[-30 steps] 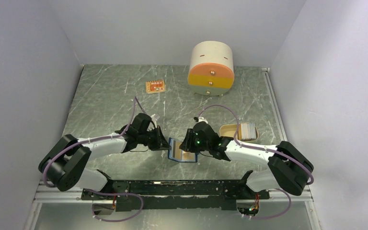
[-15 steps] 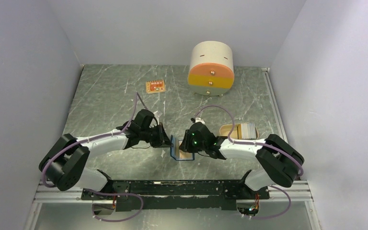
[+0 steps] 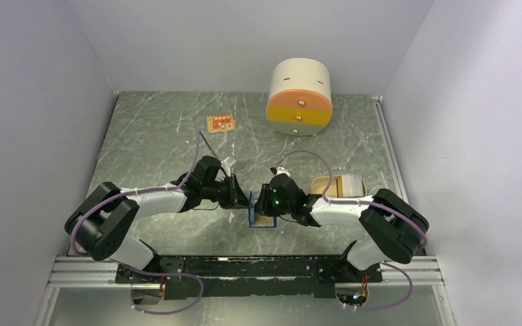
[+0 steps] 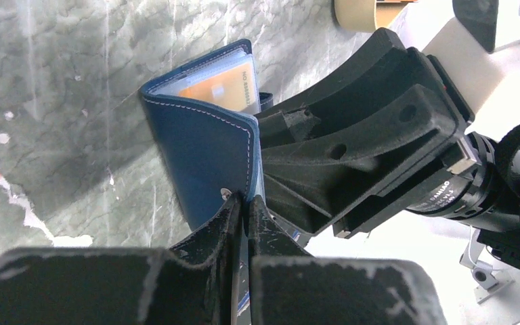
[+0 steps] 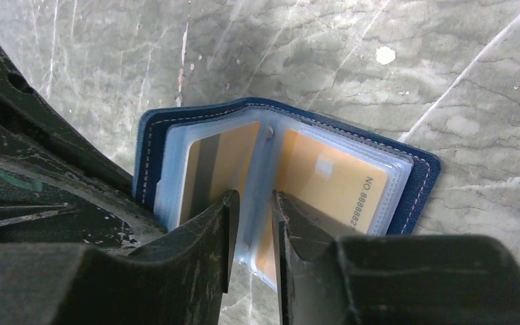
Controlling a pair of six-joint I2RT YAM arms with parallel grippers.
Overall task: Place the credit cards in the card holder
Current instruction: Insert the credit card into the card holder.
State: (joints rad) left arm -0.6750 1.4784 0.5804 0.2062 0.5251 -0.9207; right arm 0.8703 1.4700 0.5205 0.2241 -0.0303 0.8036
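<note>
The card holder (image 3: 261,213) stands half-folded on the table between my two grippers, navy outside with clear sleeves inside. My left gripper (image 4: 244,200) is shut on the edge of its navy cover (image 4: 203,149), next to the snap. My right gripper (image 5: 254,203) is partly open over the clear sleeves (image 5: 265,159) in the middle. Two tan credit cards sit in the sleeves: one with a dark stripe (image 5: 210,169) on the left, one with a printed number (image 5: 332,179) on the right. From above, the left gripper (image 3: 245,197) and the right gripper (image 3: 264,205) nearly touch.
A cream-and-orange round drawer unit (image 3: 299,95) stands at the back. A small orange tag (image 3: 221,123) lies at the back left. A beige tray (image 3: 326,183) with a pale stack in it sits just right of the right wrist.
The holder has gone from lying open to standing half-folded. My left gripper has swung the cover up and to the right. The right gripper has shifted slightly left and narrowed.
</note>
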